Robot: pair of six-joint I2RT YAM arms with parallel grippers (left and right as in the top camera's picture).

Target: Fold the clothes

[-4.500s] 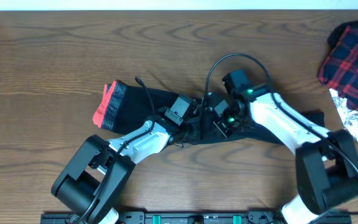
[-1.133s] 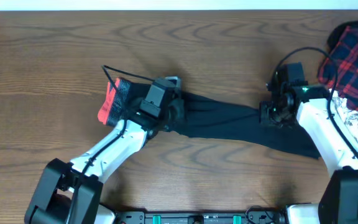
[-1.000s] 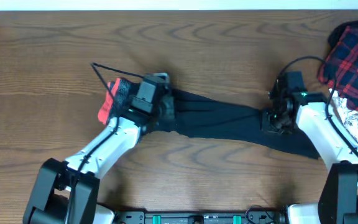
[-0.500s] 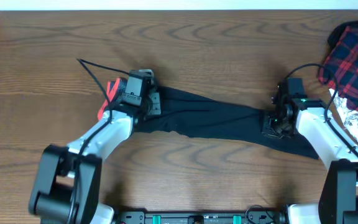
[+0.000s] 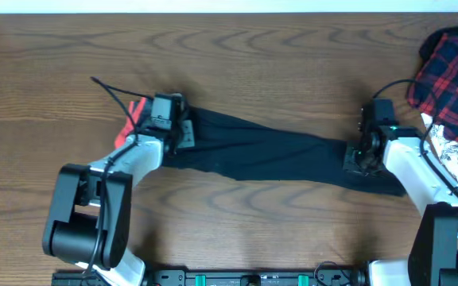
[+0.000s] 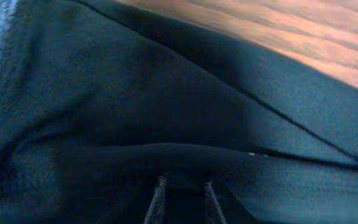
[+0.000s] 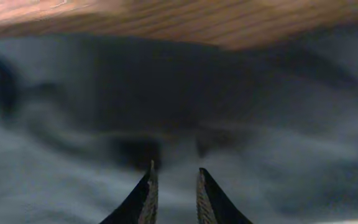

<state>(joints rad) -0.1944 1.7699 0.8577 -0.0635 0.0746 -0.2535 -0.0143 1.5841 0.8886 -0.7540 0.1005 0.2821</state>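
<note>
Both arms reach out from the near edge of the table (image 5: pixel 237 56) and sit low over the trousers (image 5: pixel 269 151). The left gripper (image 5: pixel 175 131) sits just inside the red-edged waistband (image 5: pixel 136 121), jaws narrow, pressing on a fold of black cloth. The right gripper (image 5: pixel 362 156), forearm angled inward, bears down near the leg ends, jaws equally narrow, resting on the fabric gathered there. The trousers lie stretched across the table's middle, long axis left to right and sloping slightly toward the robot, waistband left, legs right. A plaid garment (image 5: pixel 452 67) lies apart at the far right corner.
</note>
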